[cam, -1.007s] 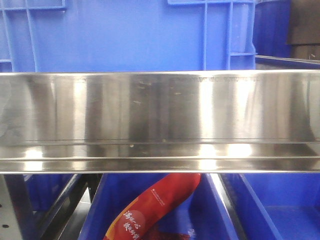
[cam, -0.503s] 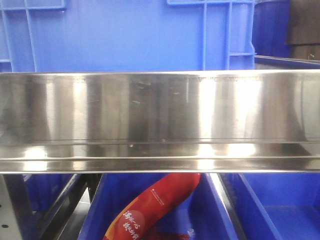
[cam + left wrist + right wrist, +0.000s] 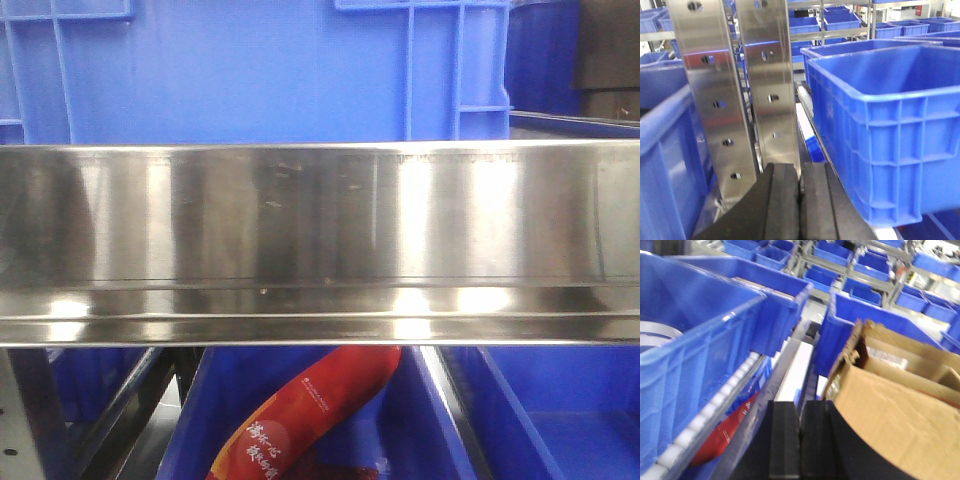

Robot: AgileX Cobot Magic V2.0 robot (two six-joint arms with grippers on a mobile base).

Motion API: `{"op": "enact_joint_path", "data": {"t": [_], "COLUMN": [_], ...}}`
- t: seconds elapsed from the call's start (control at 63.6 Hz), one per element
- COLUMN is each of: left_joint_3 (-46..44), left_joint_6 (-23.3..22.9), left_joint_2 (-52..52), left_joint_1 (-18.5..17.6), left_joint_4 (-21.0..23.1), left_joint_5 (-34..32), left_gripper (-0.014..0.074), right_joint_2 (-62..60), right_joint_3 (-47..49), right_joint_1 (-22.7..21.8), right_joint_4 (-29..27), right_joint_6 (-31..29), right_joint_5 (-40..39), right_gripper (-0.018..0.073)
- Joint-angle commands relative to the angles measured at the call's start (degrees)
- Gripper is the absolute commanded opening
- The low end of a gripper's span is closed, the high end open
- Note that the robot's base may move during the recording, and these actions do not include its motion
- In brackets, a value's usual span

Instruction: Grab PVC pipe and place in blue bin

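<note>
Rail (image 3: 320,230) unmoved, left claw (image 3: 800,189) and right claw (image 3: 800,426) closed, one red packet (image 3: 300,415)

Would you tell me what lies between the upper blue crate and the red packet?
A polished steel shelf rail spans the frame between the blue crate and the red packet, in the front-facing view.
</note>
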State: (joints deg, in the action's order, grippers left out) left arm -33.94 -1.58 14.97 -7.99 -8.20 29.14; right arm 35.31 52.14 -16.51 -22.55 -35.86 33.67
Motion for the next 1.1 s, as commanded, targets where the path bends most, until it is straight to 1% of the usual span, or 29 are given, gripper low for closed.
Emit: {"op": "enact_joint_path", "data": {"t": [0.0,0.11,0.299,0.456,0.629,0.834,0.959,1.007,1.085], "left_joint_3": [1.2,2.6,4.9,7.6,11.1,14.8,17.2,17.6,17.6], "left_joint_6": [-0.4,-0.4,-0.4,-0.4,-0.4,-0.4,-0.4,-0.4,-0.4], "left_joint_2": [-0.5,-0.6,-2.9,-5.6,-10.1,-14.9,-15.0,-15.0,-15.0], "left_joint_1": [0.1,0.1,0.1,0.1,0.1,0.1,0.1,0.1,0.1], "left_joint_4": [0.6,0.7,0.7,1.6,2.3,3.0,3.0,3.0,3.0], "left_joint_5": [-1.4,-1.7,-3.2,-3.3,-4.8,-4.1,-4.1,-5.5,-5.9], "left_gripper": [-0.0111,-0.0111,-0.0111,-0.0111,-0.0111,-0.0111,-0.0111,-0.0111,-0.0111], "right_joint_2": [-1.7,-4.3,-13.8,-21.1,-25.8,-30.1,-33.0,-33.9,-35.3], "right_joint_3": [-0.6,-2.7,-10.0,-15.9,-20.4,-24.3,-27.5,-29.1,-31.2], "right_joint_1": [-0.4,-0.4,-0.4,-0.4,-0.4,-0.4,-0.4,-0.4,-0.4], "right_joint_4": [1.3,1.3,1.3,1.3,1.3,1.1,1.1,1.1,1.1], "right_joint_6": [1.5,1.5,1.5,1.6,4.1,4.1,4.1,4.1,4.1], "right_joint_5": [-0.2,-0.7,-6.3,-6.3,-6.4,-6.6,-8.5,-9.1,-9.3], "right_gripper": [-0.0163,-0.0163,-0.0163,-0.0163,-0.0163,-0.0163,-0.0163,-0.0163,-0.0163]}}
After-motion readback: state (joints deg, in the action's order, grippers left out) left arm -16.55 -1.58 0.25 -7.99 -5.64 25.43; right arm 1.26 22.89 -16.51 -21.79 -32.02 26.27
